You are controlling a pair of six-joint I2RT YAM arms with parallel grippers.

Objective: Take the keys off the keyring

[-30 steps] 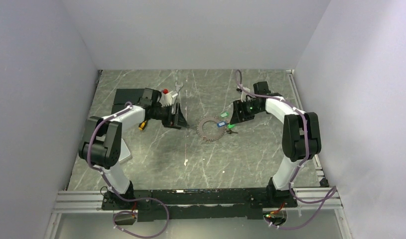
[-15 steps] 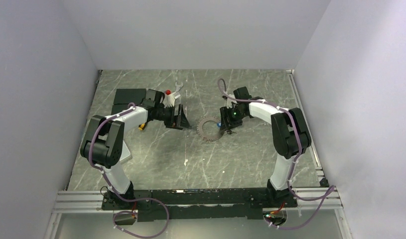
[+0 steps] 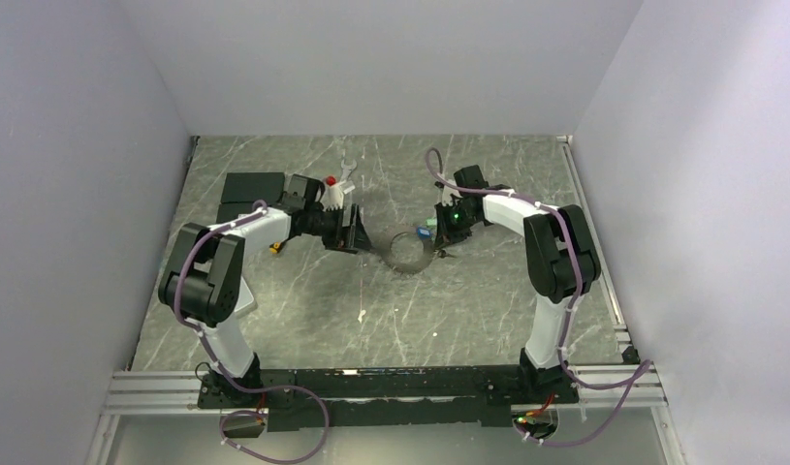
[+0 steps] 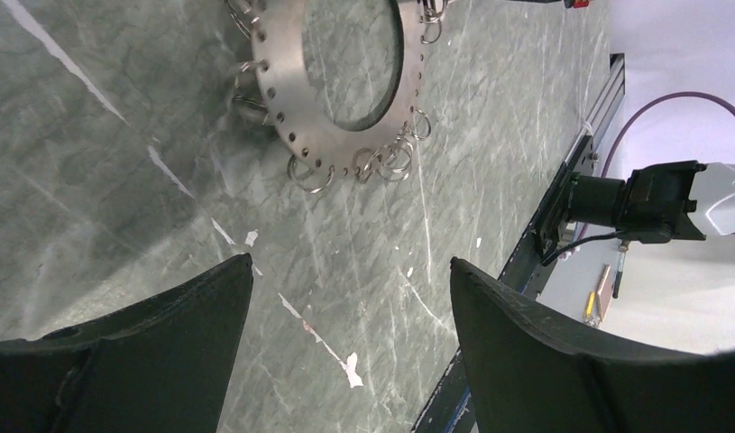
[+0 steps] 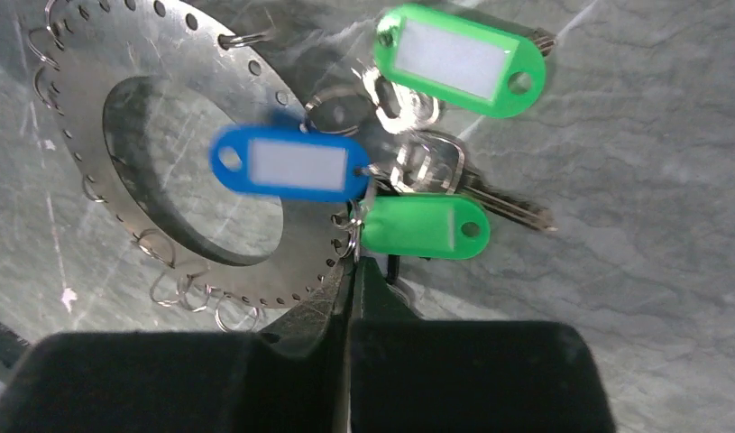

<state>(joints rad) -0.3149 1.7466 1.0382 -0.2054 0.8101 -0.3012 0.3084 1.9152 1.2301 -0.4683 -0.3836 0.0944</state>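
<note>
- Three plastic tags mark the keys (image 5: 427, 167): a blue tag (image 5: 289, 164) lying across the band of the keyring (image 5: 102, 99), and two green tags (image 5: 458, 61) just off its rim over the marble.
- Bare metal key blades show between the tags, and the whole bunch hangs from small wire loops at one stretch of the rim.
- From above, the keyring (image 3: 407, 254) sits near the middle of the table (image 3: 468, 310), between the two arms, with the blue tag on its right-hand side.
- It is a flat metal band with a wide hollow centre and a row of holes round the edge, many of them carrying small split rings (image 4: 381, 165).
- On the keyring's rim the right gripper (image 5: 353, 271) is pressed closed, only a thin seam between its fingers, right beside the lower green tag (image 5: 424, 225); whether it nips the band itself or one of the loops cannot be told.
- Near the keyring's left side the left gripper (image 4: 350, 262) hangs with its jaws spread wide and nothing between them, apart from the ring.
- Behind the left arm lie a black pad (image 3: 247, 186) and a silver wrench (image 3: 347, 172).
</note>
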